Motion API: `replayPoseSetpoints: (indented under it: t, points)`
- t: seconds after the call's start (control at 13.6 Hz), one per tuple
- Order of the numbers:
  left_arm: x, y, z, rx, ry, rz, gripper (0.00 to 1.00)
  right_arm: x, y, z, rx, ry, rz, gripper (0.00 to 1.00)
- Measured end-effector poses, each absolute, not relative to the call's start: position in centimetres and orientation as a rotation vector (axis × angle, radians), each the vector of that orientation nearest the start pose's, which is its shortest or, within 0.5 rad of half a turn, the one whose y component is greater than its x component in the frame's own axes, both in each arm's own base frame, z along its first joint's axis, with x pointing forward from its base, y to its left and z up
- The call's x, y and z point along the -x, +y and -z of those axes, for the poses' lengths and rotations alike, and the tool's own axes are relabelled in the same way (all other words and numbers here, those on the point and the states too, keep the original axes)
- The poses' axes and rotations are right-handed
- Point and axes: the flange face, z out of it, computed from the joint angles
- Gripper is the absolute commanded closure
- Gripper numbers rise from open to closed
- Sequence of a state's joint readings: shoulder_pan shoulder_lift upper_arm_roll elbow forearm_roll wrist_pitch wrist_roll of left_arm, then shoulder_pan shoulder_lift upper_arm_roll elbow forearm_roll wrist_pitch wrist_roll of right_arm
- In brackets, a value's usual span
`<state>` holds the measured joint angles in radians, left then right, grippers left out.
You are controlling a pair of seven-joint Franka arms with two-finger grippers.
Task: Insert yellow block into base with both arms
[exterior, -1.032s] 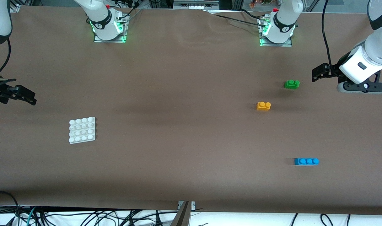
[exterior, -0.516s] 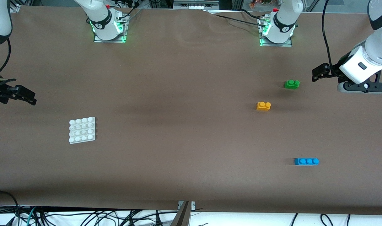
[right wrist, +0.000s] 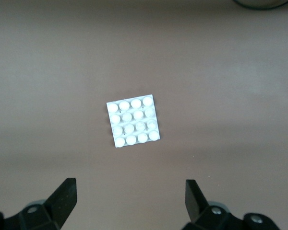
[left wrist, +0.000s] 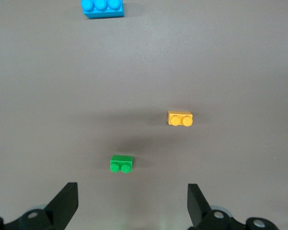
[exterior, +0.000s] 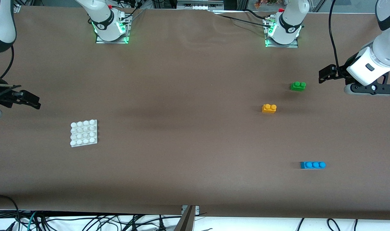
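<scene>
The yellow block (exterior: 269, 108) (left wrist: 180, 118) lies on the brown table toward the left arm's end, two studs up. The white base (exterior: 83, 132) (right wrist: 133, 120) lies flat toward the right arm's end. My left gripper (exterior: 323, 75) (left wrist: 133, 203) hangs open and empty over the table by that end, apart from the block. Over the table's other end, my right gripper (exterior: 34, 102) (right wrist: 129, 201) is also open and empty, with the base showing between its fingers farther off.
A green two-stud brick (exterior: 298, 86) (left wrist: 121, 164) sits close to the yellow block, farther from the front camera. A blue three-stud brick (exterior: 312, 165) (left wrist: 102, 7) lies nearer the front camera. Cables hang past the table's front edge.
My right gripper has shifted a little lower in the front view, toward the base. The left arm and all the bricks have stayed put.
</scene>
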<state>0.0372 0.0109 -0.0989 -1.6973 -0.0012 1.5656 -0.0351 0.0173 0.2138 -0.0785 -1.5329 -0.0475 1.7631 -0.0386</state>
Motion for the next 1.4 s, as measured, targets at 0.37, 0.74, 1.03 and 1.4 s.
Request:
replayPoseSetpoints:
  t: [0.37, 0.74, 1.03, 1.4]
  points:
    - [-54.8, -3.3, -55.9, 3.129, 0.04, -0.224, 0.0, -65.4, -4.5, -45.3, 3.215, -0.037, -0.108, 0.0]
    - [-54.8, -3.3, -55.9, 3.129, 0.039, -0.224, 0.0, -67.8, -6.0, -34.8, 3.213, -0.108, -0.178, 0.0]
    - [-54.8, -3.3, -55.9, 3.129, 0.038, -0.224, 0.0, -69.0, -5.9, -28.8, 3.22, -0.126, -0.149, 0.0]
    - [-54.8, -3.3, -55.9, 3.129, 0.038, -0.224, 0.0, -69.0, -5.9, -24.0, 3.221, -0.142, -0.145, 0.0]
